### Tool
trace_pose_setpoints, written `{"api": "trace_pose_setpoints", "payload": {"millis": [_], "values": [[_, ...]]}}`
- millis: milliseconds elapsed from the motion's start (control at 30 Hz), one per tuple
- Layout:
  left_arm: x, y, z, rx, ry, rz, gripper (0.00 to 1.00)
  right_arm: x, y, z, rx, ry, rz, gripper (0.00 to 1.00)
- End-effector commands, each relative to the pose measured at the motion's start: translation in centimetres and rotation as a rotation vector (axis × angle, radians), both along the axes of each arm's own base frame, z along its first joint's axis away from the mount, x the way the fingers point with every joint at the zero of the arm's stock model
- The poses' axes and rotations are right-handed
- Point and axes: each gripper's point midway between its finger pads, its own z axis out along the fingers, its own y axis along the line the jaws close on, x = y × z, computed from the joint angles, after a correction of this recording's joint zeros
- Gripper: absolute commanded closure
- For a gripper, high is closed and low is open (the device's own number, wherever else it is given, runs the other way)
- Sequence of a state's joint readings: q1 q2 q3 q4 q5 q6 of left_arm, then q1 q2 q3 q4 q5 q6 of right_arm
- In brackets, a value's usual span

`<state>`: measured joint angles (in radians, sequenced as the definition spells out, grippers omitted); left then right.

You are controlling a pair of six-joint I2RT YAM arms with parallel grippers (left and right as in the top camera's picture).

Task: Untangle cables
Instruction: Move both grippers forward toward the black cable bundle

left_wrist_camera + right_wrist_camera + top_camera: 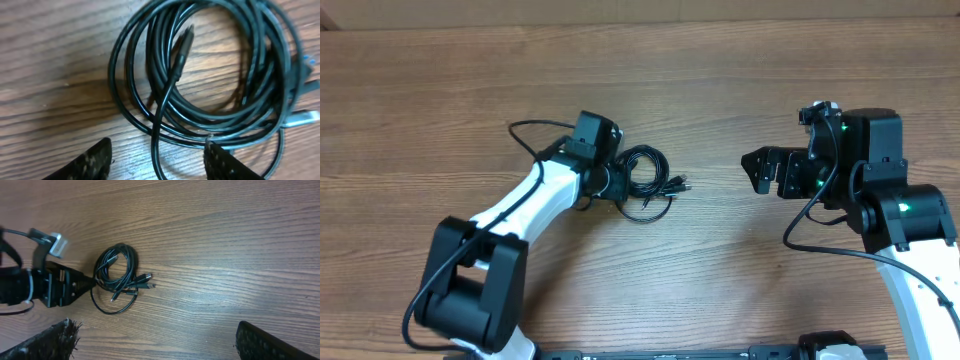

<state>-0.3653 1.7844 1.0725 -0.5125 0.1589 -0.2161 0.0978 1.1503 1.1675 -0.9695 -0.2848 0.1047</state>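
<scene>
Black cables [650, 184] lie coiled mid-frame on the wooden counter [720, 80]. Left end effector [157, 149] straddles one strand, jaws partly apart. Right end effector [758, 172] gapes wide, well apart.

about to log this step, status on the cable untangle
Left gripper jaws open, astride one strand of the cables. Right gripper jaws wide open, well clear. One tangled coil on the table; nothing in the way.
</scene>
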Motion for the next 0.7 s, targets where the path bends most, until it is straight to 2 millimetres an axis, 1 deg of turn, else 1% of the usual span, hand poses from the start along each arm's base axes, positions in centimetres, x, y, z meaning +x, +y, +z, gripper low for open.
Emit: {"api": "trace_pose_setpoints", "payload": {"millis": [0, 67, 200, 233, 333, 400, 533, 633, 667], "values": [[-0.2, -0.5, -1.1, 0.013, 0.03, 0.004, 0.46, 0.3, 0.0, 1.2, 0.009, -0.031, -0.003, 0.0], [-0.5, -0.4, -1.3, 0.018, 0.042, 0.004, 0.59, 0.3, 0.0, 1.2, 0.009, -0.031, -0.003, 0.0], [-0.7, -0.2, -1.0, 0.024, 0.053, 0.005, 0.96, 0.3, 0.0, 1.2, 0.009, -0.032, -0.003, 0.0], [-0.9, -0.1, -0.9, 0.029, 0.06, 0.004, 0.96, 0.3, 0.0, 1.2, 0.009, -0.032, -0.003, 0.0], [-1.6, 0.2, 0.5, 0.043, 0.101, 0.003, 0.96, 0.3, 0.0, 1.2, 0.009, -0.033, -0.003, 0.0], [-2.2, 0.5, 1.8, 0.057, 0.132, 0.003, 0.96, 0.4, 0.1, 1.3, 0.012, -0.035, 0.0, 0.0], [-3.4, 1.0, 5.9, 0.081, 0.174, -0.022, 0.96, 0.6, 0.5, 1.2, 0.013, -0.04, 0.013, 0.0], [-4.1, 1.4, 7.8, 0.095, 0.195, -0.021, 0.96, 0.9, 1.2, 0.6, 0.011, -0.023, 0.032, 0.0], [-4.3, 1.6, 8.1, 0.108, 0.202, -0.018, 0.91, 1.0, 1.5, 0.3, 0.011, -0.012, 0.04, 0.0]]}}
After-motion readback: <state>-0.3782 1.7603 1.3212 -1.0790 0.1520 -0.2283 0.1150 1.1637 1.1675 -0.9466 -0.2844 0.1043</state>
